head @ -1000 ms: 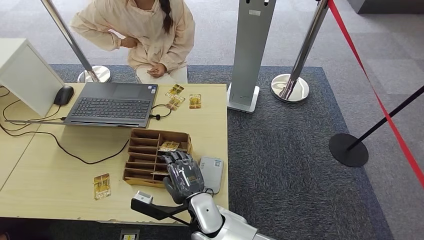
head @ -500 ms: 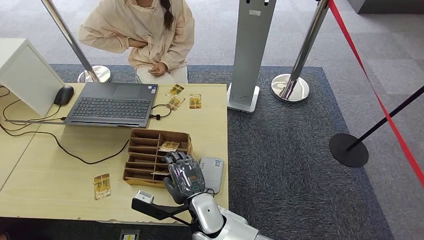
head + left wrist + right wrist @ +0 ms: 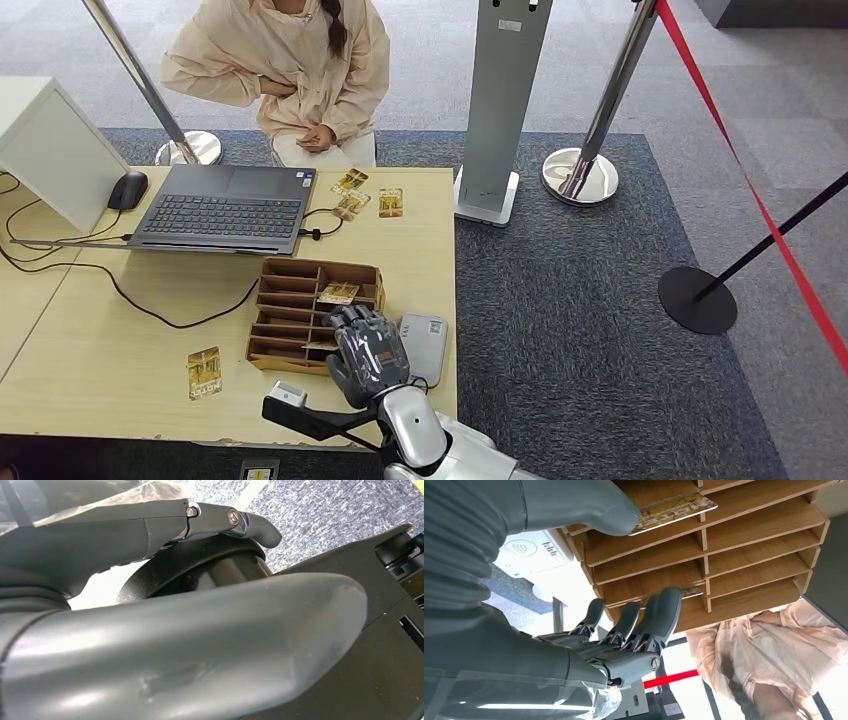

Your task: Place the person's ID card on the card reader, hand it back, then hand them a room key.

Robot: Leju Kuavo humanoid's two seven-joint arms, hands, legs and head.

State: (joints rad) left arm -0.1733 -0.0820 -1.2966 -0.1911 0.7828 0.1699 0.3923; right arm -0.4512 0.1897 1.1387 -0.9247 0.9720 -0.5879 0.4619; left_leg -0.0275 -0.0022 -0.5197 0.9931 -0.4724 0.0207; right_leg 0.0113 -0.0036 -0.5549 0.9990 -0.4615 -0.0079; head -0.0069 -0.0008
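Right now I see my right hand (image 3: 366, 352) hovering over the near right corner of the wooden card organizer (image 3: 300, 300), fingers (image 3: 659, 615) loosely apart and gripping nothing, thumb tip touching a yellow card (image 3: 671, 511) in one slot, the white card reader (image 3: 423, 345) just beside it.

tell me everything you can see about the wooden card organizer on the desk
The wooden card organizer is a shallow brown tray, plywood by its look, split by thin dividers into two columns of narrow slots. It lies flat on the pale desk, near the robot's edge, between the laptop and the white card reader. A yellow patterned card rests in a right-column slot. The right hand hovers over its near right corner; contact is unclear.
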